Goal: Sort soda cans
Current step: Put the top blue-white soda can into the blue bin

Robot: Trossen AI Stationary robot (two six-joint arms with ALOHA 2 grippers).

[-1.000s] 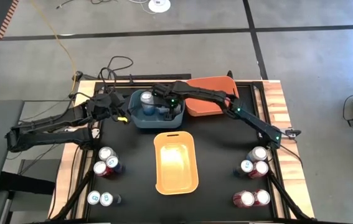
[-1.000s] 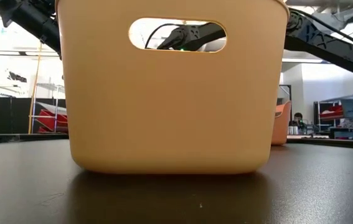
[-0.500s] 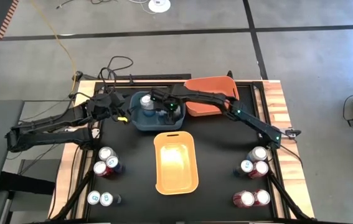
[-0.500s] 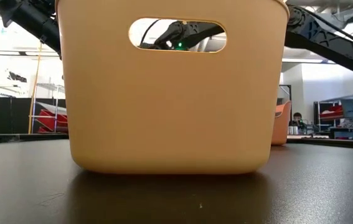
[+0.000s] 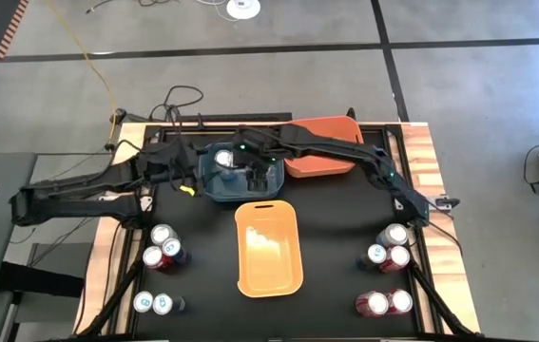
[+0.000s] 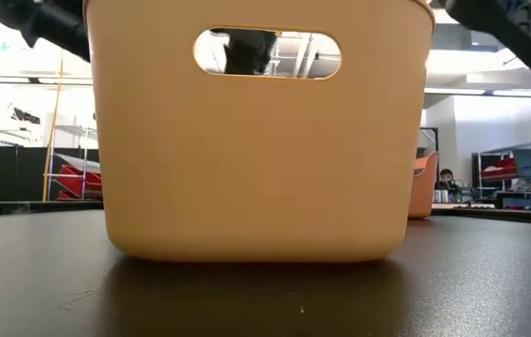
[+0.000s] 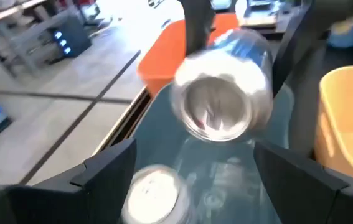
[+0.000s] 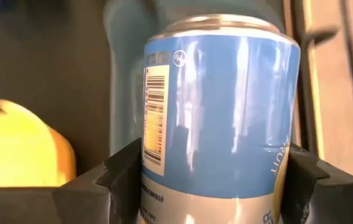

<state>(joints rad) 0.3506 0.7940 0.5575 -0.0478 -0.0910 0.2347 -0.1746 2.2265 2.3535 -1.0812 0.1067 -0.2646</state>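
My right gripper [image 5: 250, 171] hangs over the blue bin [image 5: 214, 193] at the table's far middle, shut on a blue soda can [image 8: 220, 106]. In the left wrist view the same can [image 7: 221, 106] shows its silver top. A second can [image 7: 154, 193] stands on the bin's floor. My left gripper [image 5: 185, 171] waits open just outside the bin's left rim, its fingers [image 7: 108, 168] touching nothing. Other cans stand in groups near the table's left edge [image 5: 162, 245], [image 5: 153, 303] and right edge [image 5: 390, 247], [image 5: 389, 302]. My right gripper pinches the blue can by its side wall [image 8: 164, 155], one finger [image 8: 123, 171] on each side, lying across the can's body. The can is lifted clear above the blue bin, tipped so its silver top [image 7: 216, 115] faces my left arm.
The yellow bin [image 5: 240, 247] sits in the table's middle, and its wall [image 6: 256, 159] fills the low view. The orange bin [image 5: 331, 169] stands right of the blue one, under my right arm. Black mat lies bare between the yellow bin and the can groups.
My right gripper has shifted toward the table's left over the blue bin, still shut on the blue can, and its arm has risen higher in the low view. My left gripper has edged right, toward the bin's left rim.
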